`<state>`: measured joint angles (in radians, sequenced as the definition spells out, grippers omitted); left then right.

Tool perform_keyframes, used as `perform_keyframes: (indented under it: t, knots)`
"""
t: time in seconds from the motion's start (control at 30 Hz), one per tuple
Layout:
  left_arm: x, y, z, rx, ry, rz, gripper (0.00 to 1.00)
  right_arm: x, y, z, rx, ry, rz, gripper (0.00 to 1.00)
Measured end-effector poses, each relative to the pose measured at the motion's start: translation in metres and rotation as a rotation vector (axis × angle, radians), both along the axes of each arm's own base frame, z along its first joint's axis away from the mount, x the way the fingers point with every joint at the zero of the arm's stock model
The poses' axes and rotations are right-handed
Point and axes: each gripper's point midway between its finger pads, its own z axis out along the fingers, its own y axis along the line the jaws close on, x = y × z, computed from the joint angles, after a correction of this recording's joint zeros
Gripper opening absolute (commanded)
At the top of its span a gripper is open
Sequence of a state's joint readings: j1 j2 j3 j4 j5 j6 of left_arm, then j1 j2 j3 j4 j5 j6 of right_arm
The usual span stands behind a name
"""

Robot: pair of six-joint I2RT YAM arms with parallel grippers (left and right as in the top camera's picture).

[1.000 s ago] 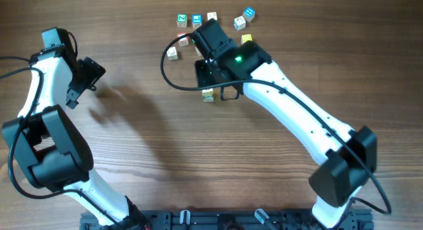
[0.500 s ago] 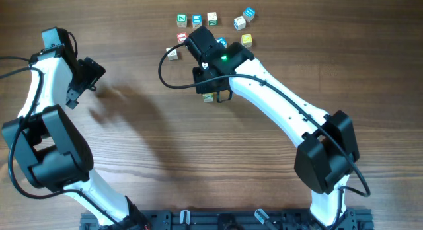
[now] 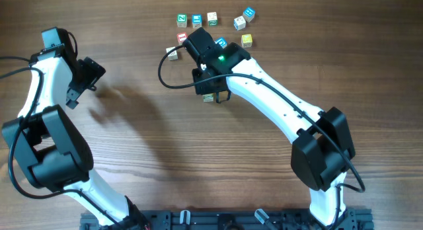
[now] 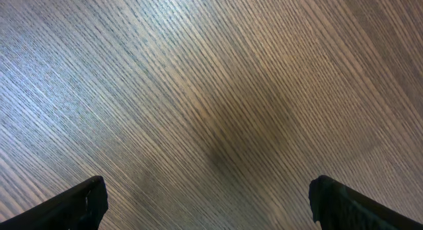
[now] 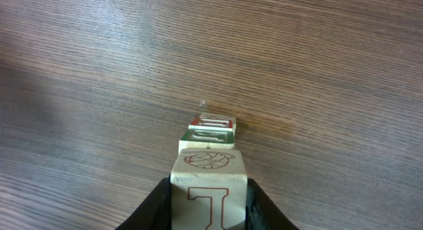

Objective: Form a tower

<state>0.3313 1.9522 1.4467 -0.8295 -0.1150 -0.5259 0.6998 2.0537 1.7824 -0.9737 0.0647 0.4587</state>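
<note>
- The tower (image 3: 208,96) is standing on the bench (image 3: 165,157), directly under the right gripper (image 3: 210,86) and just in front of the scattered cubes.
- In the right wrist view, the right gripper is pinching narrowly on the top cube (image 5: 208,170), a pale one with a red letter and a ball drawing, with a finger pressing each side.
- Lower cubes with green and red markings are showing beneath it, roughly in line.
- Whether the top cube is sitting fully on the one below, I cannot tell.
- The left gripper (image 4: 208,198) is hanging wide open and empty over bare wood, well apart from the stack.
- Several loose cubes (image 3: 212,18) are lying beyond the tower, unstacked.
- The task is looking partly done: a few cubes are stacked, this one is not yet released, and the loose cubes are probably waiting to go on.
</note>
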Motion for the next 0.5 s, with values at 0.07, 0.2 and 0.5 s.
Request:
perform_keyframes:
  t: [0.07,0.2,0.5]
  knots:
    - [0.0,0.0,0.0,0.0,0.0,0.0,1.0,0.0024,0.0021,0.0011,0.009,-0.011,0.0,0.26]
    - [0.0,0.0,0.0,0.0,0.0,0.0,1.0,0.0032,0.0027,0.0013,0.012,-0.014,0.0,0.25]
    - [0.0,0.0,0.0,0.0,0.0,0.0,1.0,0.0014,0.0048,0.0009,0.02,-0.005,0.014,0.33]
